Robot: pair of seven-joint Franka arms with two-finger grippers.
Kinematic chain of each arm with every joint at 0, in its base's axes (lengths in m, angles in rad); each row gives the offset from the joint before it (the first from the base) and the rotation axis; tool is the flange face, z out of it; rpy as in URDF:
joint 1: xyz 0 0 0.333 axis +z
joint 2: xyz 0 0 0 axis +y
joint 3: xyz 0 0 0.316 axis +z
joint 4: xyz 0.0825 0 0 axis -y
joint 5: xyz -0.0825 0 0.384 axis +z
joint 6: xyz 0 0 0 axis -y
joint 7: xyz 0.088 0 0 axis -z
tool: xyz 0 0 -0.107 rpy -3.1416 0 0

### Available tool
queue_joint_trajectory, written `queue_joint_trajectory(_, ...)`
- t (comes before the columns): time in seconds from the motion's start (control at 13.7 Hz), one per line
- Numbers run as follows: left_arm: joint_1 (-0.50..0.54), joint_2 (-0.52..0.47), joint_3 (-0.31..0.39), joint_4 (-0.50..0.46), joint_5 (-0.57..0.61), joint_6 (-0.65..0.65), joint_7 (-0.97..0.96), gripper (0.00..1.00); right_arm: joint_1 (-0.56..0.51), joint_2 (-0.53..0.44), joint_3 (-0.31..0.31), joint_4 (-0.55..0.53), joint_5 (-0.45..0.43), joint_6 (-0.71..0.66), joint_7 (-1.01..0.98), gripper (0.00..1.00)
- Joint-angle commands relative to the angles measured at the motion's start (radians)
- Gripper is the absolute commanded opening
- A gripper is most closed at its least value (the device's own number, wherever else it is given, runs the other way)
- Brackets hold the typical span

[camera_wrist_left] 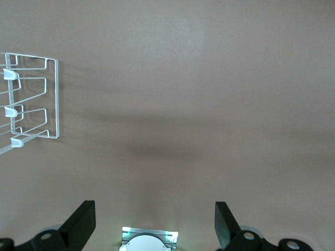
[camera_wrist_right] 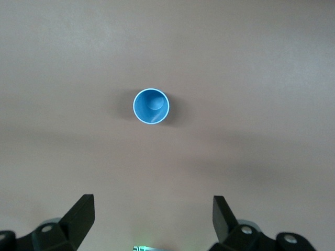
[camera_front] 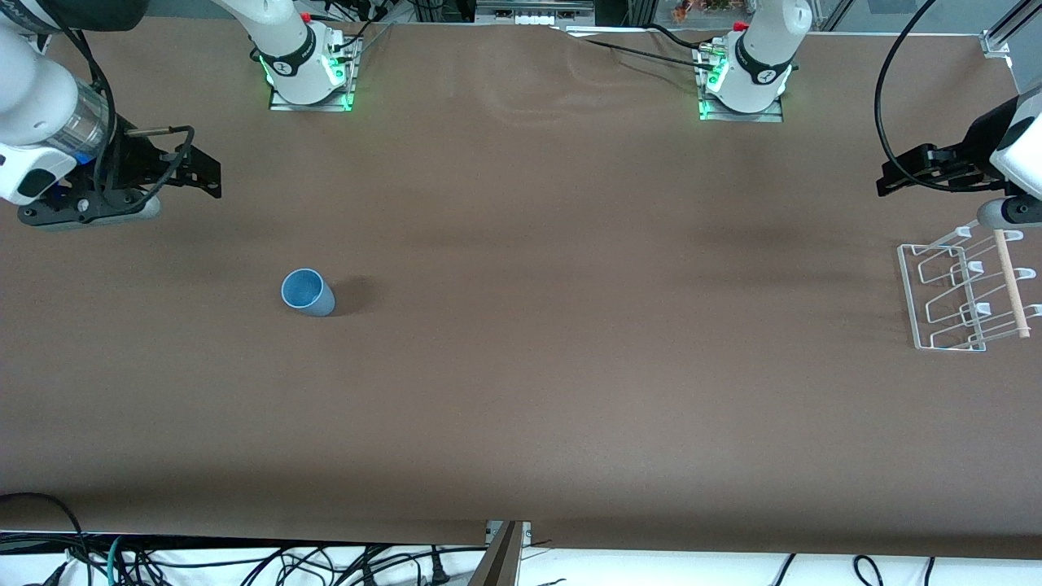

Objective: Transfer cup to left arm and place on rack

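Cup point(camera_front: 308, 292) upright on the brown table point(camera_front: 521, 391), mouth up, toward the right arm's end, well apart from the rack point(camera_front: 965, 297). Rack sits at the left arm's end, wooden rod point(camera_front: 1012, 282) lying across its white loops. Right gripper point(camera_wrist_right: 152, 219) hangs above the table near the cup, fingers spread wide, nothing between them. Left gripper point(camera_wrist_left: 154, 225) hangs above the table beside the rack, fingers also wide apart and holding nothing. 2 arms, neither touching cup or rack.

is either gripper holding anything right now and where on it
Nothing. Left gripper and right gripper are open; the light-blue plastic cup stands free.
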Motion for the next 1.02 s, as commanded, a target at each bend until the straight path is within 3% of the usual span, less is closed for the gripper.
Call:
queue_joint_trajectory(0.0, 0.003, 0.016, -0.004, 0.033, -0.004, -0.009, -0.007, 1.00, -0.004, -0.030, -0.009, -0.011, -0.001, -0.004, -0.019, 1.00)
queue_joint_trajectory(0.95, 0.003, 0.016, -0.004, 0.033, -0.004, -0.009, -0.007, 1.00, -0.002, -0.024, -0.014, -0.017, -0.001, -0.001, -0.040, 1.00)
